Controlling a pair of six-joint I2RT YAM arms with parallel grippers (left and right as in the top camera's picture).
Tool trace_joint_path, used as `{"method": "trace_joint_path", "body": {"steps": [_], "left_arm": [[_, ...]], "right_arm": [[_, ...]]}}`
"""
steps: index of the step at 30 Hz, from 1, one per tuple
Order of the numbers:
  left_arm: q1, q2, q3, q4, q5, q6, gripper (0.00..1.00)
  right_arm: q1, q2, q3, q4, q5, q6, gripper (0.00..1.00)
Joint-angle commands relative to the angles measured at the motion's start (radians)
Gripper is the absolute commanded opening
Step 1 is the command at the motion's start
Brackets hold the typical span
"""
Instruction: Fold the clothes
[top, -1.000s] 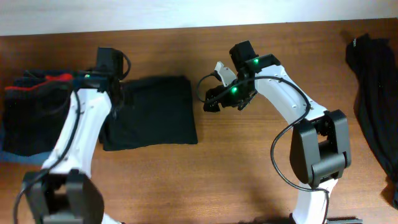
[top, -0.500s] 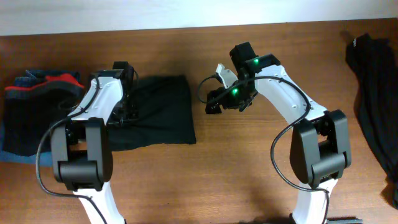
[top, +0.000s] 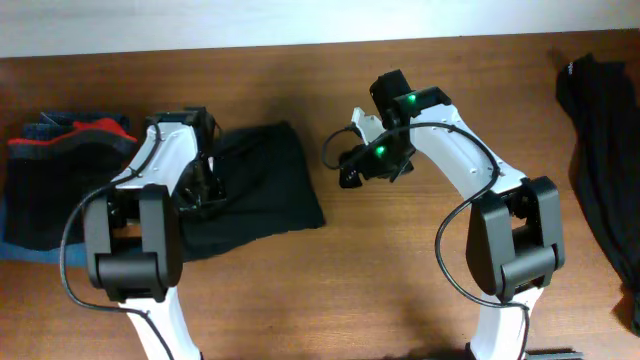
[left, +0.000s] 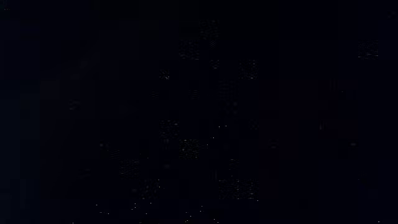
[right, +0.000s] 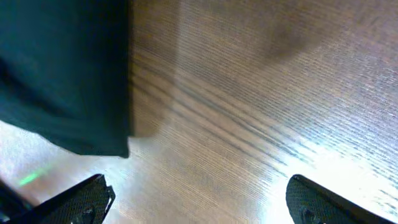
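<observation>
Black cloth fills the left wrist view entirely, but the left gripper (top: 205, 188) is closed; overhead it sits down on the black garment (top: 262, 185), left of centre on the wooden table (top: 400, 270); the right gripper (right: 199, 202) hangs over bare wood just beside the garment's edge, fingers (right: 87, 199) spread wide, holding nothing; against half a second ago the garment has skewed, lower edge now slanting, lower right corner swung rightward; the right gripper has edged slightly right.

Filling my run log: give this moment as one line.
left gripper: at garment, jaws closed | right gripper: open, over bare table
</observation>
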Motion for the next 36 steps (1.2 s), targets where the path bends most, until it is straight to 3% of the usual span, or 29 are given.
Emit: {"method": "trace_joint_path", "body": {"steps": [1, 7, 10, 14, 22, 28, 32, 34, 36], "left_arm": [[-0.076, 0.069, -0.048, -0.037, 0.326, -0.001, 0.07], [-0.194, 0.069, -0.048, -0.048, 0.603, -0.001, 0.08], [-0.262, 0.069, -0.048, -0.039, 0.636, -0.001, 0.08], [-0.321, 0.069, -0.04, -0.011, 0.632, -0.001, 0.07], [-0.32, 0.063, 0.127, -0.09, 0.413, -0.001, 0.08], [-0.32, 0.062, 0.315, -0.17, 0.1, -0.001, 0.09], [-0.319, 0.062, 0.332, -0.149, -0.035, 0.002, 0.19], [-0.314, 0.062, 0.332, -0.124, -0.04, 0.069, 0.31], [-0.296, 0.062, 0.332, -0.095, -0.04, 0.112, 0.37]], "right_arm": [[0.003, 0.006, 0.0, -0.029, -0.009, -0.032, 0.95], [0.003, 0.006, 0.0, -0.052, -0.009, -0.041, 0.9], [0.003, 0.006, 0.0, -0.058, -0.008, -0.041, 0.82], [0.003, 0.006, 0.0, -0.058, -0.008, -0.041, 0.79], [0.003, 0.006, 0.0, -0.056, 0.003, -0.041, 0.79], [0.003, 0.006, 0.0, -0.051, 0.007, -0.041, 0.8], [0.003, 0.006, 0.0, -0.051, 0.03, -0.041, 0.85], [0.003, 0.006, 0.0, -0.051, 0.029, -0.041, 0.89], [0.003, 0.006, 0.0, -0.055, 0.029, -0.04, 0.89]]}}
